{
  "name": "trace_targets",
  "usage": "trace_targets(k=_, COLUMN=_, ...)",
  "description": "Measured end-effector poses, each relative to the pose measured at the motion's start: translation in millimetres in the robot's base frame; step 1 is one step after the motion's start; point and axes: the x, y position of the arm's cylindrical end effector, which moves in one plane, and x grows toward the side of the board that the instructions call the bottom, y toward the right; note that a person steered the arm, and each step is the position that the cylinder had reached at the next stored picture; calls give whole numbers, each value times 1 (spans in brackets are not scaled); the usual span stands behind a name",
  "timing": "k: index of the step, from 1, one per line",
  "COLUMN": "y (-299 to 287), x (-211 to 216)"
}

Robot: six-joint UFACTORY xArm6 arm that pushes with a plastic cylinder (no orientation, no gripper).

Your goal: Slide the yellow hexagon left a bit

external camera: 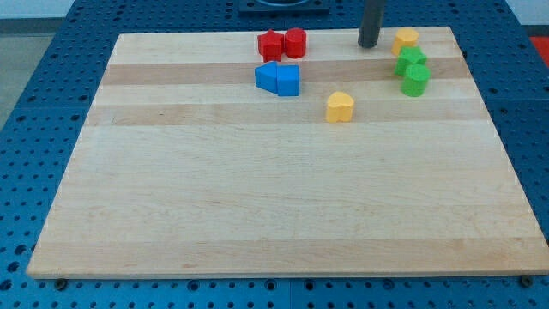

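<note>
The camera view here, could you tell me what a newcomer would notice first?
Bright blocks cluster along the view's top edge of a pale wooden board: two red blocks, two blue blocks and two green blocks. My tip stands just left of the yellow hexagon; a yellow heart sits alone.

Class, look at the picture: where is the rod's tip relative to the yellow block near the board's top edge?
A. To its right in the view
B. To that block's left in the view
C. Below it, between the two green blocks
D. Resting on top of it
B: my tip stands on the board just to the view's left of the yellow hexagon, with a small gap between them.
</note>
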Motion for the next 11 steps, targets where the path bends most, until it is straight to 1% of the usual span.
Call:
trace_targets(k=2, y=46, x=-25)
trace_targets(k=3, y=71, x=-26)
trace_targets(k=4, y=82, x=-25)
trace_targets(k=5, y=82, x=-18)
trace_targets(k=6, y=82, x=3)
trace_targets(k=8, y=82, x=24)
trace_targets(k=9, y=82, x=28)
trace_targets(k=11, y=61, x=27)
